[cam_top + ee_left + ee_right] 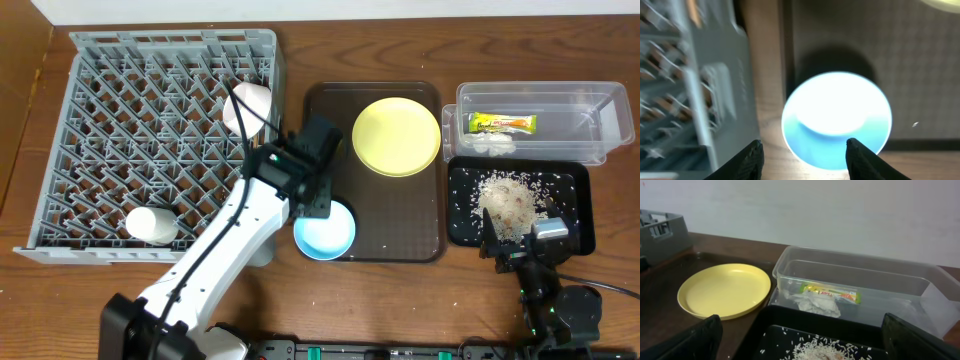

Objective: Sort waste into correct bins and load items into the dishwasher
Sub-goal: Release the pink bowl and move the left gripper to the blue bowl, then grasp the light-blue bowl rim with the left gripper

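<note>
My left gripper [318, 207] hangs open just above the light blue bowl [326, 234], which rests at the front left corner of the brown tray. In the left wrist view the bowl [837, 117] lies below my empty left gripper [805, 150]. A yellow plate [396, 136] lies on the brown tray. The grey dishwasher rack [110, 130] holds two white cups [248, 105] [152, 225]. My right gripper [800, 345] stands wide open over the near edge of the black tray [790, 317], empty. Rice [508, 200] lies in that tray. The clear tub [580, 105] holds a wrapper [503, 123] and tissue [490, 143].
The dark brown serving tray [400, 225] sits between the rack and the two bins. The rack's right wall [715, 100] stands close beside the left fingers. Loose rice grains are scattered over the black tray's floor.
</note>
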`<state>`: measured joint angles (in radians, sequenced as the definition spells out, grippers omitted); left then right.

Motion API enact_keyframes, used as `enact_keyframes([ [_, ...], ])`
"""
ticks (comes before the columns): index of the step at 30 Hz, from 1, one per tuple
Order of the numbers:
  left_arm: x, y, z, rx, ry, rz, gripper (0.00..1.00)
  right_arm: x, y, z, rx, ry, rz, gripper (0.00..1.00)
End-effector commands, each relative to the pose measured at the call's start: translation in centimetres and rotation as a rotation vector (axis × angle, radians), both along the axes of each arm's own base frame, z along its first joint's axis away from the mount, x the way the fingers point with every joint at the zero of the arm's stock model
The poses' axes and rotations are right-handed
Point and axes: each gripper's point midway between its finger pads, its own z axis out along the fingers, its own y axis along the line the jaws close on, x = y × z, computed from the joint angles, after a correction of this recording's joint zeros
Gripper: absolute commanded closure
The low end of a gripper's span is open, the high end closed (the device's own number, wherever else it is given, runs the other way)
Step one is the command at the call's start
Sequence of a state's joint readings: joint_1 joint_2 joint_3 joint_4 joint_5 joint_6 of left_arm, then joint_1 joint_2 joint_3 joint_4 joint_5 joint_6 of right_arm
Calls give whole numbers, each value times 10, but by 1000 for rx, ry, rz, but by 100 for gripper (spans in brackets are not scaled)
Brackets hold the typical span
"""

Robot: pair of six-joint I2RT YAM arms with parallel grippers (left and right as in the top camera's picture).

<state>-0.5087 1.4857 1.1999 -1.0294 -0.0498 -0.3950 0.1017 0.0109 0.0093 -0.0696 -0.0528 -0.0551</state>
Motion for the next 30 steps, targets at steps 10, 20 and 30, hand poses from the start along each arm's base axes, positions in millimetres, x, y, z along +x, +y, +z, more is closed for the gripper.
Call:
enact_keyframes([
  [10, -22, 17, -95, 23, 24, 103, 47, -1, 3, -1, 14, 0, 12, 1],
  [20, -17, -67, -109, -391, 107, -7, 48, -1, 3, -1, 14, 0, 12, 1],
  [30, -20, -90, -125, -495, 175, -49, 71, -1, 3, -1, 14, 0, 12, 1],
])
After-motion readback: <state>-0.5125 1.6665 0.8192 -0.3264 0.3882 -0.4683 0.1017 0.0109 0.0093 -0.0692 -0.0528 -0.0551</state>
